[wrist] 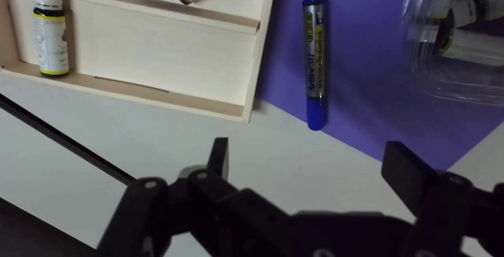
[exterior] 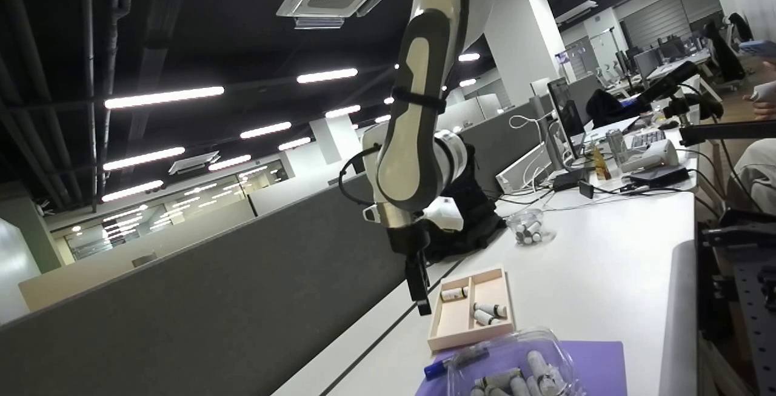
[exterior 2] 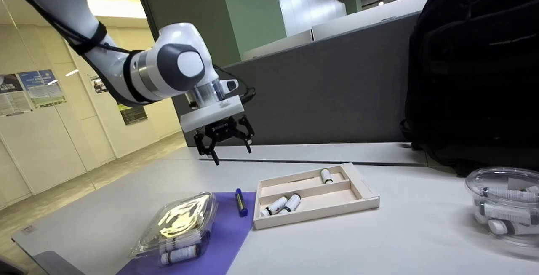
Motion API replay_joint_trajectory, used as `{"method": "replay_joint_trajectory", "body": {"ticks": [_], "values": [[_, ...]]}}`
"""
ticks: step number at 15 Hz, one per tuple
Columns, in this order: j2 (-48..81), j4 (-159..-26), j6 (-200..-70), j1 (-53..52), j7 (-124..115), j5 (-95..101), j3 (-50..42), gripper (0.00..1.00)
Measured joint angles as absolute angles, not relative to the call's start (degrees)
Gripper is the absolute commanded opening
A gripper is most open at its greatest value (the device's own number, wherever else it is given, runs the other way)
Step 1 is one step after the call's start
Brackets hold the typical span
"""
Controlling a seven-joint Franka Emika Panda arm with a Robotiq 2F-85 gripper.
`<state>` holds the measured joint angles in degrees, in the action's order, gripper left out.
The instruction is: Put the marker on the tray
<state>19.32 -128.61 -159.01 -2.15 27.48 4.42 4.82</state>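
With the gripper [exterior 2: 233, 157] empty and spread wide, the step looks like reaching for the marker [wrist: 314, 60], which lies on the purple sheet [wrist: 362, 72] just beside the tray [wrist: 165, 52]; next, centring over the marker, lowering and pinching seem called for.

Ceiling [exterior: 236, 23]: hung dark, upper left in an exterior view
Lights [exterior: 163, 97]: glowed in strips, mid-left
Partition [exterior: 242, 287]: stood grey, lower left
Wall [exterior 2: 42, 140]: rose cream, left in an exterior view

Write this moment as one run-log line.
pincer: open, holding nothing | marker: on purple sheet, beside tray | tray: three bottles inside | status: marker not yet placed
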Motion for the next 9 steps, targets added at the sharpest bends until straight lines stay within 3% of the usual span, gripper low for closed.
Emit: {"method": "replay_joint_trajectory", "body": {"ticks": [9], "values": [[30.5, -121.0, -159.1, 1.2, 27.5, 4.2, 9.7, 1.0]]}}
